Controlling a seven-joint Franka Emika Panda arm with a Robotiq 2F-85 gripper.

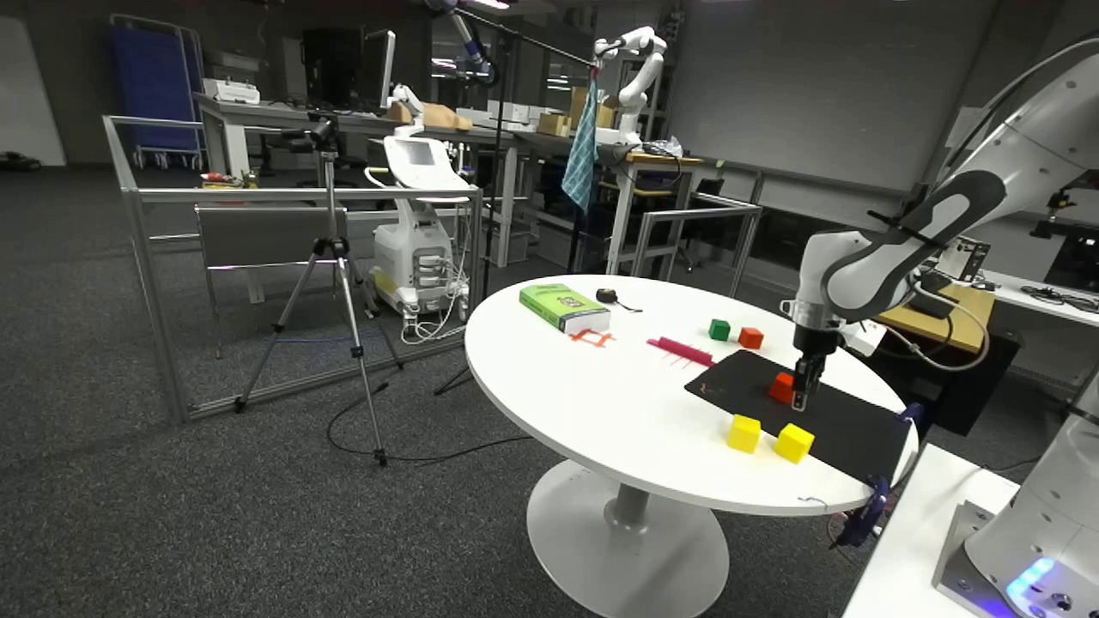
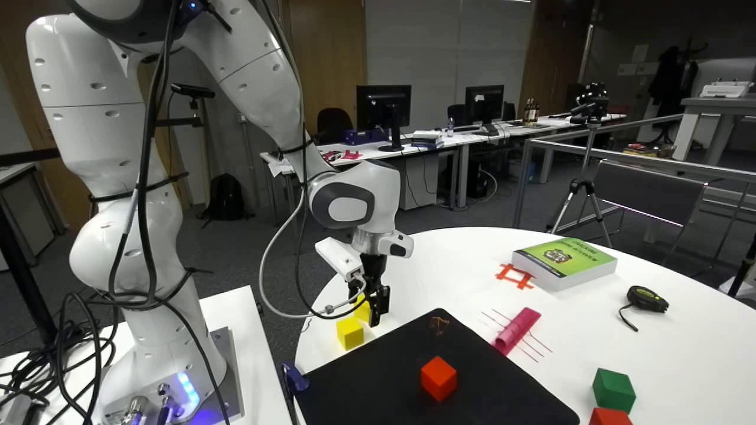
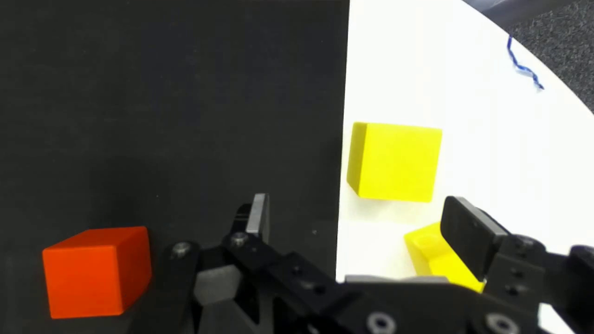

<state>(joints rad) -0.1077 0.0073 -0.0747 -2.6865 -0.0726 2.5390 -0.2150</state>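
The gripper (image 3: 357,213) has its jaws spread wide, with nothing between the pads. In the wrist view one finger (image 3: 258,220) stands over the black mat (image 3: 199,106), while the opposite one reaches above the round white table (image 3: 417,60) and covers part of a half-hidden yellow cube (image 3: 431,250); whether it touches that cube cannot be told. A fully visible yellow cube (image 3: 399,162) sits on the tabletop, just beside the mat's edge and near its twin.

Both look light, stiff and smooth, so they should bear a firm squeeze without denting, though slick faces might let one twist if pinched off-centre. Two opposite upright sides, gripped at mid-height, seem the soundest hold; the narrow space between the pair leaves less room for a finger.

Farther out, a red cube (image 3: 83,278) rests on the mat. In an exterior view a green cube (image 1: 719,330) stands just beside a second red cube (image 1: 750,338), with a rolled magenta sheet (image 1: 683,350), a green-covered book (image 1: 562,302) and a tape measure (image 1: 606,296) beyond.
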